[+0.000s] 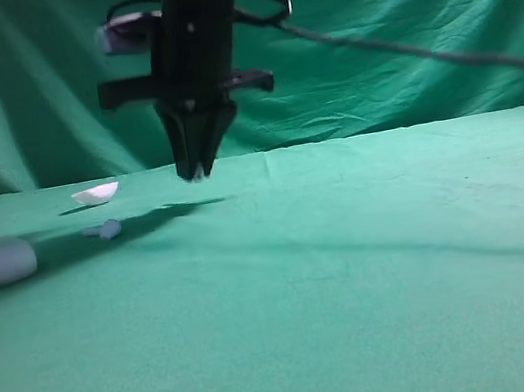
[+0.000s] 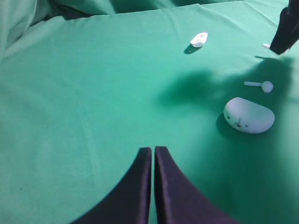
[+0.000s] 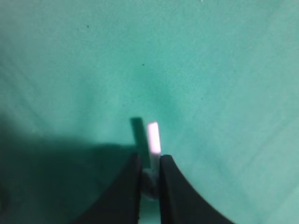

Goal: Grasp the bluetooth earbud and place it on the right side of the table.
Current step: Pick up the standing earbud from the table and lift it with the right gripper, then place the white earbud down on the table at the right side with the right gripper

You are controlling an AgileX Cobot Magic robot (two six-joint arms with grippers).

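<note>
Right gripper (image 3: 149, 179) pinching bluetooth earbud (image 3: 153, 138) just above green bench (image 1: 356, 271); next, carrying rightward and setting down.

At the bottom centre of the frame the right gripper (image 3: 149, 175) pinches the bluetooth earbud (image 3: 153, 138) between its dark fingers, the white stem jutting upward over the green table (image 3: 210, 70), shadow darkening the lower left.
</note>
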